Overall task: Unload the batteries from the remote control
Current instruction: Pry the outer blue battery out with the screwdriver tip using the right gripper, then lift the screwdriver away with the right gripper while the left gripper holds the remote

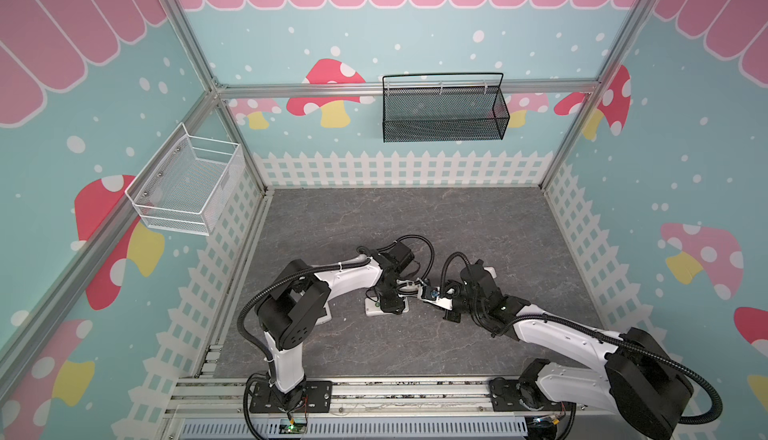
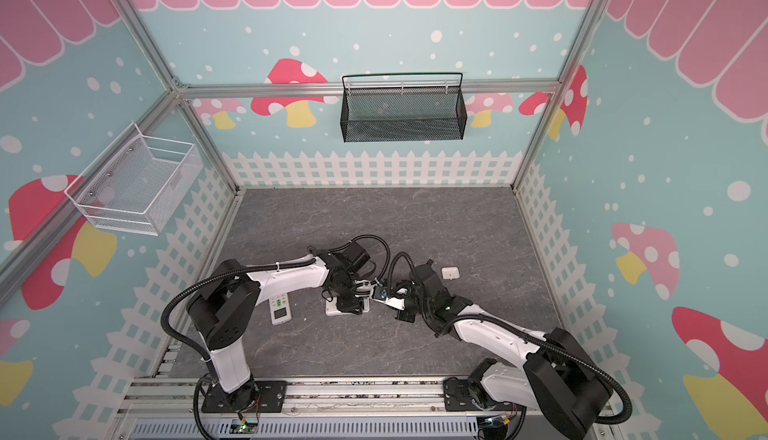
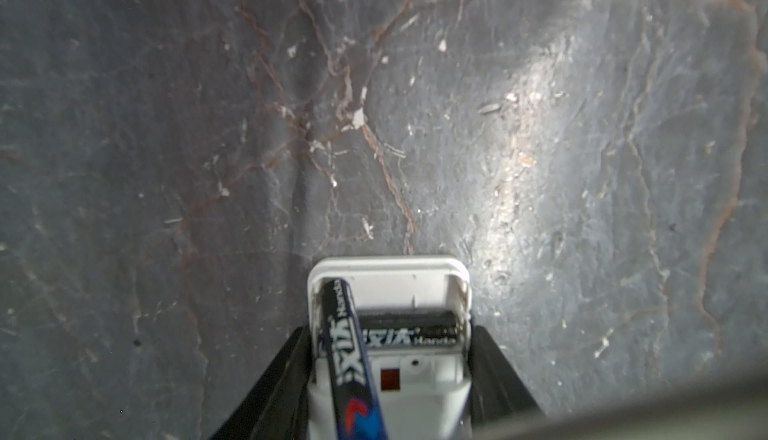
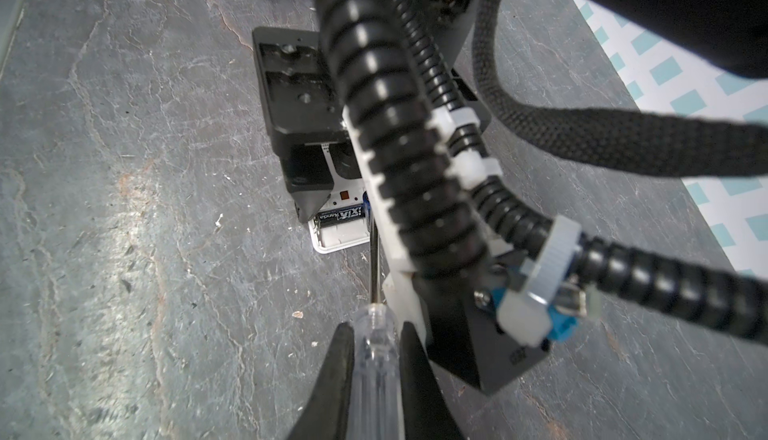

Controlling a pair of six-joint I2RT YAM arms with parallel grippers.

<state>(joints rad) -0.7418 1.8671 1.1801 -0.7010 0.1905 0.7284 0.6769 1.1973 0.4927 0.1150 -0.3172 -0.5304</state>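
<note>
The remote [image 3: 390, 288] is clamped by its sides in the half-spread left gripper [image 3: 395, 330], and its near end is cut off from view. One dark battery [image 3: 349, 359] is tilted out of the open compartment, while a second battery [image 3: 415, 330] is seated inside. The screwdriver [image 4: 376, 359] is pinched in the closed right gripper [image 4: 377, 328], and its tip is hidden behind cabling [image 4: 395, 168].

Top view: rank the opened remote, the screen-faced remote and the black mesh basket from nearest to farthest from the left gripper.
1. The opened remote: clamped in the left gripper, mid-scene.
2. The screen-faced remote: lying flat, farther left.
3. The black mesh basket: hanging high at the back.
</note>
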